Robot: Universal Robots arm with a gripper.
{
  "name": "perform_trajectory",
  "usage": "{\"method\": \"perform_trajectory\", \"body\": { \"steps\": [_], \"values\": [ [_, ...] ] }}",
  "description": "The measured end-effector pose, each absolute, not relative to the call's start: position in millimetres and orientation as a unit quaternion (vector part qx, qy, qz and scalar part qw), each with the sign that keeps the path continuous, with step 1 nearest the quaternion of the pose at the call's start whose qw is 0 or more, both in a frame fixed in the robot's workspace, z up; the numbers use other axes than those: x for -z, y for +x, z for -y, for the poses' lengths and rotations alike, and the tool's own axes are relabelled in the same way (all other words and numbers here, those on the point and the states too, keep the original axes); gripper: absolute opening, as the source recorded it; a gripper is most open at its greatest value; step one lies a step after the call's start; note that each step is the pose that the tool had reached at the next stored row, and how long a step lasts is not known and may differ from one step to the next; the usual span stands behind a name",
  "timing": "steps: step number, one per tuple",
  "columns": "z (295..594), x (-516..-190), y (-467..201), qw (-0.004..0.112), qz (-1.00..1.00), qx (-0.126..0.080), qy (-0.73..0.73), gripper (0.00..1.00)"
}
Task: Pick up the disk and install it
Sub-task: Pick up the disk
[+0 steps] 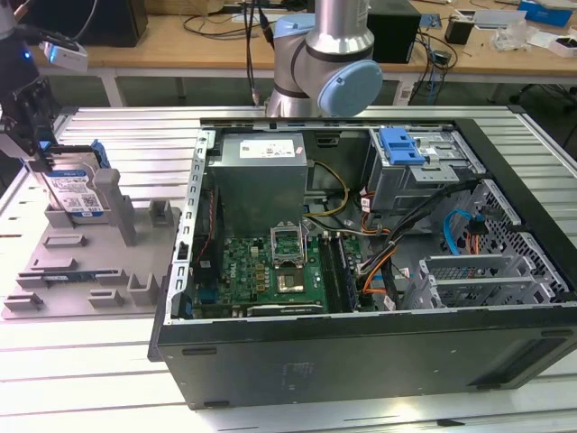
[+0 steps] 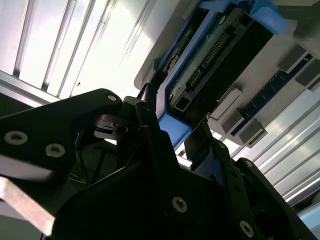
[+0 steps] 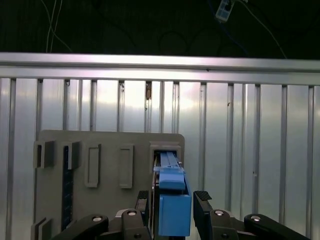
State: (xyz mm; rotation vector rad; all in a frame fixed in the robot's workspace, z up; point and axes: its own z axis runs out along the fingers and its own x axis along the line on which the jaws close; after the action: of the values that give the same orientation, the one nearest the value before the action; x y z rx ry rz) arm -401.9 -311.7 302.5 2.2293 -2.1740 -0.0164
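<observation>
The disk (image 1: 74, 191) stands on edge in a slot at the back of the grey fixture tray (image 1: 81, 271), at the exterior view's left. It is silver with a blue-and-white label and a blue rail frame. My gripper (image 1: 36, 149) hangs right over its upper edge. In the first wrist view the disk (image 3: 174, 200) runs between my gripper (image 3: 172, 202), whose black fingers (image 3: 202, 200) stand on either side with a thin gap showing on one side. The second wrist view shows the disk (image 2: 210, 55) with its connector edge, and the gripper (image 2: 172, 132) straddles a blue corner of it. The gripper is open.
An open computer case (image 1: 361, 352) lies at the exterior view's right, with the motherboard, cables and a metal drive cage with a blue latch (image 1: 403, 144) inside. The tray carries upright posts (image 1: 122, 207). All of it rests on a slatted aluminium table (image 1: 90, 379).
</observation>
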Motion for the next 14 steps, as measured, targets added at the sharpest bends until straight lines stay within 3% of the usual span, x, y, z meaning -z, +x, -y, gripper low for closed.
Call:
{"method": "perform_trajectory", "body": {
  "steps": [14],
  "values": [
    [311.7, -295.3, -401.9, 0.014, 0.698, 0.005, 0.716, 0.48]
  ]
}}
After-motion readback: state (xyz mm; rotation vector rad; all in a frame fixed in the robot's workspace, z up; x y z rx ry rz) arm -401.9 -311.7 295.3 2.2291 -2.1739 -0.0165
